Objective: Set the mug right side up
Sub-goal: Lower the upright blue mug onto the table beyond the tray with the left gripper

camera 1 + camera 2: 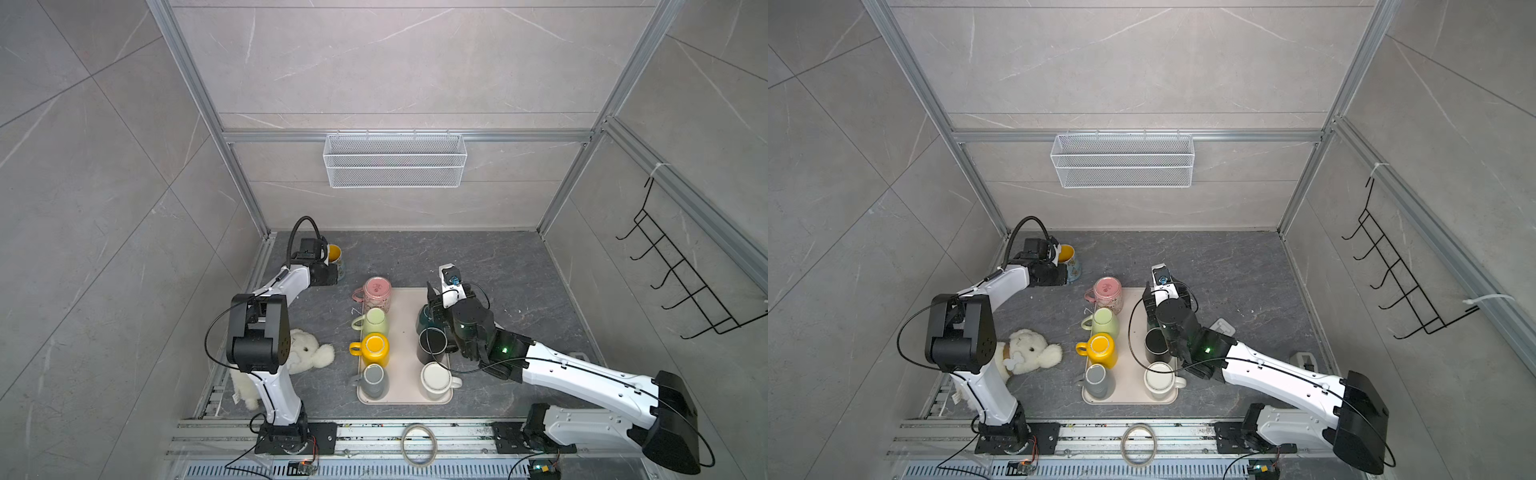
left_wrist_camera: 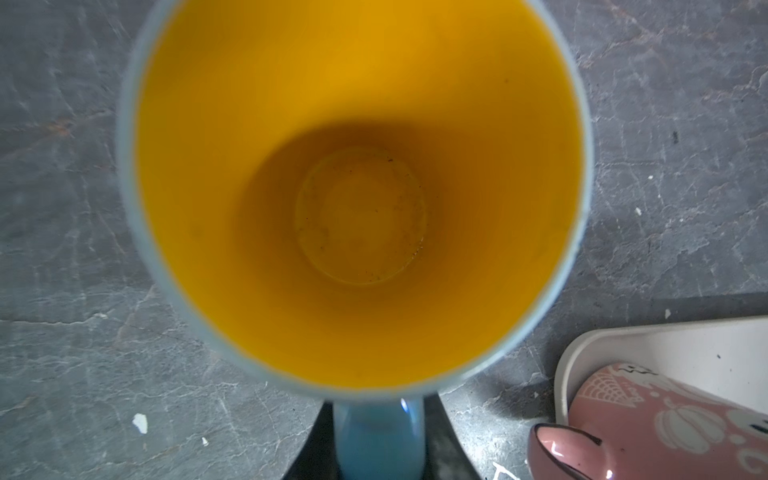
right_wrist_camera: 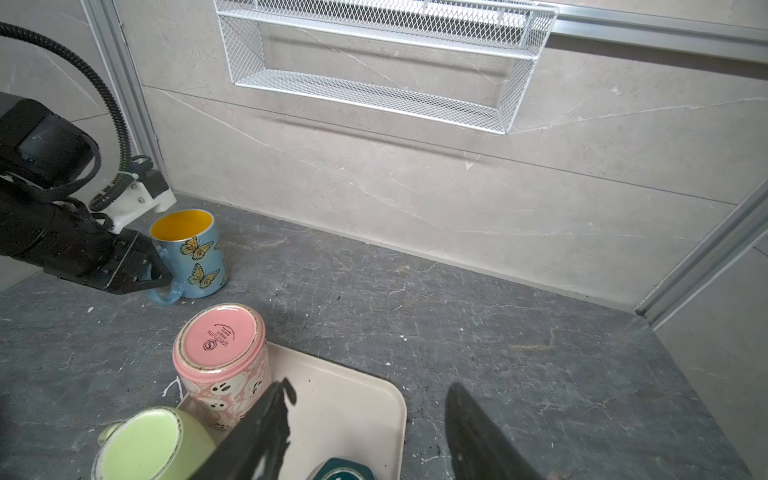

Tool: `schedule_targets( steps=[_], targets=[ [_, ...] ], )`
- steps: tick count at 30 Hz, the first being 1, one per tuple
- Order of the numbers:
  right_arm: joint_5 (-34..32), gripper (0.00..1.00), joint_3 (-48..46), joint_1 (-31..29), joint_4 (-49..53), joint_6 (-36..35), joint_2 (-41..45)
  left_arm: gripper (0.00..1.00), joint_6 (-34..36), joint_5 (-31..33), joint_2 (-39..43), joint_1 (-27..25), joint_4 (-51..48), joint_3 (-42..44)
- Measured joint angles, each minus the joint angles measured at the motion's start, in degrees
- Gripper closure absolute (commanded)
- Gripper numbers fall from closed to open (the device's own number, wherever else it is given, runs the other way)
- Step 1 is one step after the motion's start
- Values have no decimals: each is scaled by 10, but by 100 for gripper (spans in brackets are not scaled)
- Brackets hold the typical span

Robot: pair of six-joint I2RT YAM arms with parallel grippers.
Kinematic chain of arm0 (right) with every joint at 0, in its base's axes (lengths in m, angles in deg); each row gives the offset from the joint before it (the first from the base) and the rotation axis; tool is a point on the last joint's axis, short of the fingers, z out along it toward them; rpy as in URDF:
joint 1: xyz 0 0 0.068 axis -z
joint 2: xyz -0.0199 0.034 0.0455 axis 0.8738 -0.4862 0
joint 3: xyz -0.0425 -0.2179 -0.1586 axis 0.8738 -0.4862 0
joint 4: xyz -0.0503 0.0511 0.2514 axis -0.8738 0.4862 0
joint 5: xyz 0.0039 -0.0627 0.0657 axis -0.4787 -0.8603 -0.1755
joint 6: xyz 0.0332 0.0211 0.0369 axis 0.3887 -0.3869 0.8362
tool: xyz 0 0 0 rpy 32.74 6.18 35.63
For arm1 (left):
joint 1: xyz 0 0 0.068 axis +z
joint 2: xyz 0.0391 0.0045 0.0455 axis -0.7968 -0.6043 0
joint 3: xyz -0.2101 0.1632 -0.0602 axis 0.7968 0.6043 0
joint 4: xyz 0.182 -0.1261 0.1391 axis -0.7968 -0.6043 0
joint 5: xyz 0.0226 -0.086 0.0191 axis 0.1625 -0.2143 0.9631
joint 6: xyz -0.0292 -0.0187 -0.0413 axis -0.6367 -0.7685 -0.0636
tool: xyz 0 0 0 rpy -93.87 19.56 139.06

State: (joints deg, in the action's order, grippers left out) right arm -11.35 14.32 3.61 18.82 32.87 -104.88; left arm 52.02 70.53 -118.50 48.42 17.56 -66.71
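The blue butterfly mug [image 3: 195,249] with a yellow inside stands upright, mouth up, on the dark table at the back left, seen in both top views [image 1: 336,254] [image 1: 1068,255]. My left gripper [image 2: 380,440] is shut on its blue handle [image 2: 380,449], from the side nearer the arm's base. The left wrist view looks straight down into the mug's yellow inside [image 2: 357,187]. My right gripper [image 3: 370,388] is open over the back right of the tray [image 3: 340,399], its fingers [image 3: 266,419] on either side of a dark teal mug [image 3: 345,469] without touching it.
The beige tray [image 1: 405,332] holds pink [image 1: 377,291], green [image 1: 374,320], yellow [image 1: 374,349], grey [image 1: 374,378], white [image 1: 436,380] and black [image 1: 432,345] mugs. A white plush toy [image 1: 305,351] lies by the left arm. A wire basket [image 1: 395,160] hangs on the back wall.
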Motion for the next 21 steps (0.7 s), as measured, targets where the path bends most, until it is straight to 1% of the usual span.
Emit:
schedule_targets(
  steps=[5, 19, 20, 21],
  targets=[
    [6, 38, 0, 0, 0, 6, -5, 100, 11, -22, -1, 8, 14, 4],
    [17, 36, 0, 0, 0, 15, -20, 100, 57, -34, -7, 9, 14, 4],
    [17, 36, 0, 0, 0, 15, -20, 94, 58, -34, -7, 9, 14, 4],
    [17, 36, 0, 0, 0, 16, -20, 85, 59, -33, -7, 9, 14, 4]
  ],
)
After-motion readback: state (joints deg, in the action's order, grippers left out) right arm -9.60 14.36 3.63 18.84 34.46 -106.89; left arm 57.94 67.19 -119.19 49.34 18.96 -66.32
